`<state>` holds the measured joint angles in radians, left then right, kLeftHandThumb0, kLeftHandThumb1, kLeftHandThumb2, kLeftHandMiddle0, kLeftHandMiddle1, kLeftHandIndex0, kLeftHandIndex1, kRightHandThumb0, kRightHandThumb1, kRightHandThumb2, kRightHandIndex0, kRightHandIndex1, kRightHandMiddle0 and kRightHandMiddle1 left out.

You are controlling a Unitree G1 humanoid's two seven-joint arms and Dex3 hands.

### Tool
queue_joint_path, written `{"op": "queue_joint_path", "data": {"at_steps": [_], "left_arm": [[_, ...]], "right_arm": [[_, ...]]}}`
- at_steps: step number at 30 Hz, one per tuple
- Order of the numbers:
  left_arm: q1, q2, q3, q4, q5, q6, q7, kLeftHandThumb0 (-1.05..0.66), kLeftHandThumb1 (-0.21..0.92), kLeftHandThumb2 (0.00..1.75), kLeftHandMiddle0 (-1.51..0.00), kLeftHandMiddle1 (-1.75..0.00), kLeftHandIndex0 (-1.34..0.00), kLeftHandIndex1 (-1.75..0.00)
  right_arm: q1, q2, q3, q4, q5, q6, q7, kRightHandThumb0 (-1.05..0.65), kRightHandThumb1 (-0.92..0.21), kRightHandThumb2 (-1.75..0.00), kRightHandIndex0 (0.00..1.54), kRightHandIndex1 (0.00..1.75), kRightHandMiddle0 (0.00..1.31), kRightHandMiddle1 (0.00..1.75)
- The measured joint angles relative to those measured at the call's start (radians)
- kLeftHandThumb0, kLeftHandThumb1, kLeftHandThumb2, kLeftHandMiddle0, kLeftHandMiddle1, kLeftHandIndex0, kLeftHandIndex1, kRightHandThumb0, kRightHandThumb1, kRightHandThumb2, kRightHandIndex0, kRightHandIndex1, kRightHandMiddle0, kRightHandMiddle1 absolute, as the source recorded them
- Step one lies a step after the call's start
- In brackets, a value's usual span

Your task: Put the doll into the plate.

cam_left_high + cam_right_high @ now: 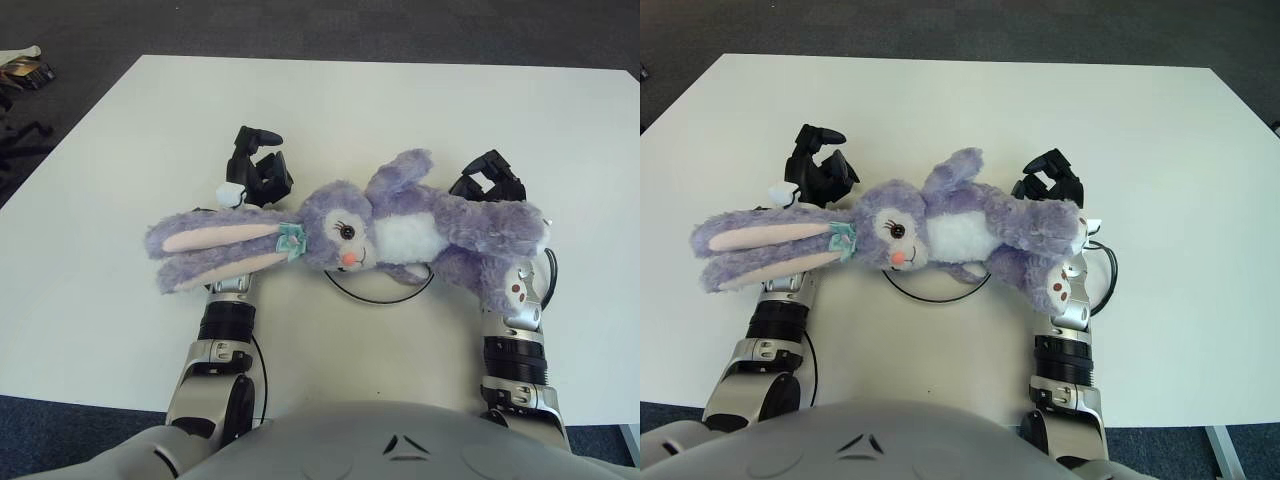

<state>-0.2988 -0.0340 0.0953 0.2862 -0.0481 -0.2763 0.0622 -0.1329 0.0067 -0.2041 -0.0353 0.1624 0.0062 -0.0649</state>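
Tabletop: doll (pixel 400 235) lying across forearms

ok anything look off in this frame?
Yes. The doll lies draped sideways across both forearms, held by neither the left hand nor the right hand. No plate shows on the table.

Both head-mounted eyes look steeply down from close above, sharing the whole white table (pixel 420 110), slightly offset sideways.

A white table (pixel 420 100) stands on dark grey carpet (pixel 300 25), with clutter (pixel 25 72) at the far-left floor edge
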Motion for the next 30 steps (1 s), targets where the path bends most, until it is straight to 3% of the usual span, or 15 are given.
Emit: {"op": "queue_joint_path", "data": {"at_steps": [10,19,30], "left_arm": [[0.004,-0.002,0.0,-0.009,-0.016,0.043,-0.001,-0.41,0.55,1.03,-1.0,-1.75,-0.44,-1.75],[0.007,-0.002,0.001,-0.013,-0.033,0.097,-0.01,-0.42,0.52,1.06,-1.02,-1.75,-0.45,-1.75],[0.008,0.0,0.002,-0.01,-0.053,0.104,-0.028,-0.42,0.52,1.06,-1.02,-1.75,-0.45,-1.75]], "right_arm": [[0.001,0.004,0.0,0.001,-0.042,-0.023,-0.047,-0.01,0.08,-1.75,0.9,1.74,0.73,1.68],[-0.013,0.014,0.0,0.073,-0.058,-0.167,-0.056,-0.01,0.09,-1.75,0.9,1.75,0.75,1.64],[-0.057,0.012,-0.016,0.206,-0.044,-0.335,-0.043,-0.01,0.1,-1.75,0.9,1.75,0.77,1.63]]}}
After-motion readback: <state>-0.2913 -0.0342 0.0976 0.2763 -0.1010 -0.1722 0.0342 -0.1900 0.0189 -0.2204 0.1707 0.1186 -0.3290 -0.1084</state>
